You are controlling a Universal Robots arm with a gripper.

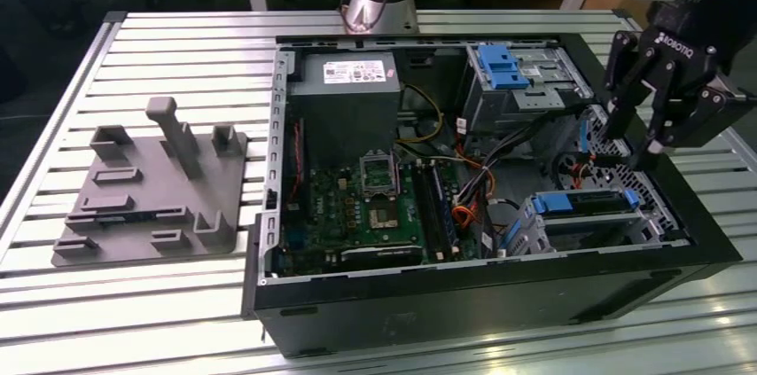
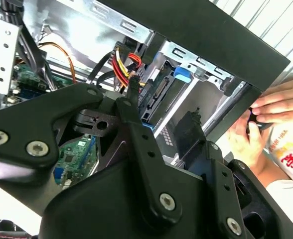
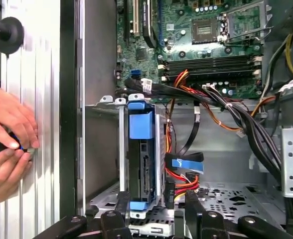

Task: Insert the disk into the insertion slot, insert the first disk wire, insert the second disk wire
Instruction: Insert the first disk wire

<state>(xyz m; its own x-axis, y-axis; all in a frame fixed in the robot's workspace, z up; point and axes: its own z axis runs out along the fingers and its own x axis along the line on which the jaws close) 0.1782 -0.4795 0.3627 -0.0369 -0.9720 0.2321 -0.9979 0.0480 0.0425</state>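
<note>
Exterior view: gripper (image 1: 639,143) angled down above seated disk (image 1: 586,202), fingers (image 1: 654,137) apart.

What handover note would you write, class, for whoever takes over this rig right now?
End effector: hovering over the case's drive corner, by the insertion slot; gripper open.
Disk: lying in the slot, so that step looks done.
Left: red-yellow bundle and blue cable lie beside the disk; neither visibly plugged.
A person's hands are at the case's outer wall.
</note>
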